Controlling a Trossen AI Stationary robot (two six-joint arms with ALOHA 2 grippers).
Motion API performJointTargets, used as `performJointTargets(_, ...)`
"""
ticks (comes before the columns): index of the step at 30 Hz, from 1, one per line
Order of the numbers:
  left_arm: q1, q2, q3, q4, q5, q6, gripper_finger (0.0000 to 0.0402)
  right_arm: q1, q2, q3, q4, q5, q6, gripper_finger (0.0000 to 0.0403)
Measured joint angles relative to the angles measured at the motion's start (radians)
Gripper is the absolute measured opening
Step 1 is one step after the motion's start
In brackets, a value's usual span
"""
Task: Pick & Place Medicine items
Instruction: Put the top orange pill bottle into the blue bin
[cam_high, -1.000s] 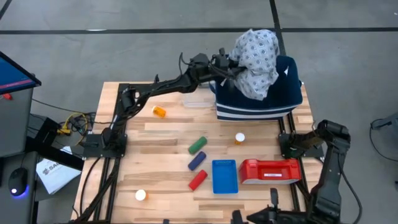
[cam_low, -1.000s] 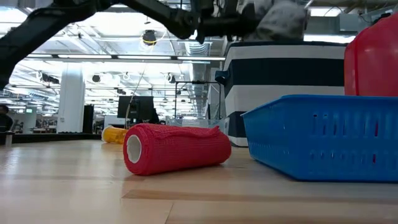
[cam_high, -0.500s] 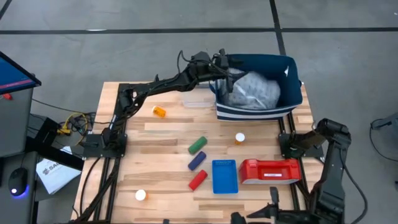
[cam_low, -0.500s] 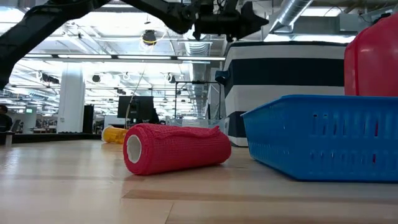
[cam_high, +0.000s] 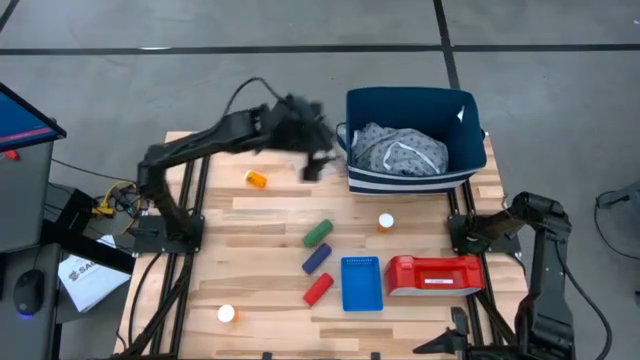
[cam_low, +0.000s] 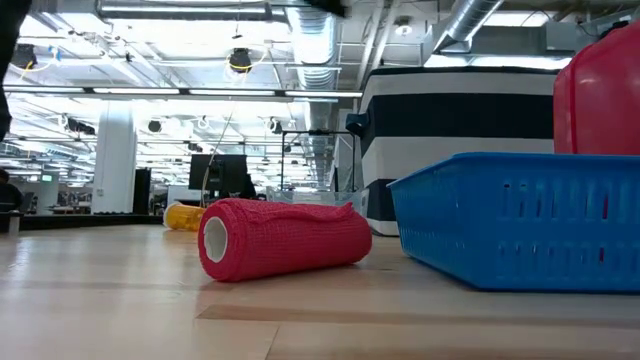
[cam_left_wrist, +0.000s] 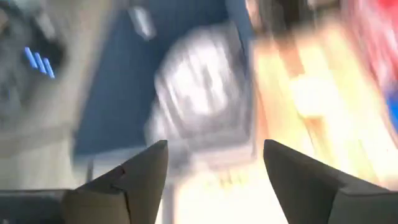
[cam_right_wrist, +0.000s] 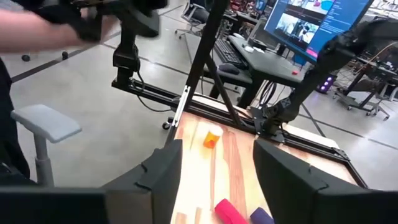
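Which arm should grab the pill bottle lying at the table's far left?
Probably left. The left gripper is open and empty, high over the table by the dark blue bin. The right gripper is also open but held up at the table's front edge, far away.

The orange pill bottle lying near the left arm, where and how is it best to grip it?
The pill bottle lies on its side, so probably come from straight above and close the fingers across its orange body. The open left gripper is nearest.
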Motion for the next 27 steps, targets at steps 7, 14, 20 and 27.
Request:
performJointTargets(7,-0.211,-0.133,-0.055,-0.563,-0.294,-0.48,0.0219,0.01,0.0,0.0,-0.032,0.007,-0.001,0.024)
performJointTargets(14,-0.331,-0.356,-0.386,-0.607,-0.312,-0.953,0.0204,0.017,0.0,0.0,-0.033,-0.002,-0.001,0.025)
performJointTargets(20,-0.315,-0.496,-0.76,-0.494,-0.311,-1.231,0.0203,0.038,0.0,0.0,-0.031,-0.003,-0.001,0.025)
performJointTargets(27,-0.161,-0.514,-1.055,-0.01,-0.176,-1.173,0.0214,0.032,0.0,0.0,-0.025,-0.035,-0.001,0.025)
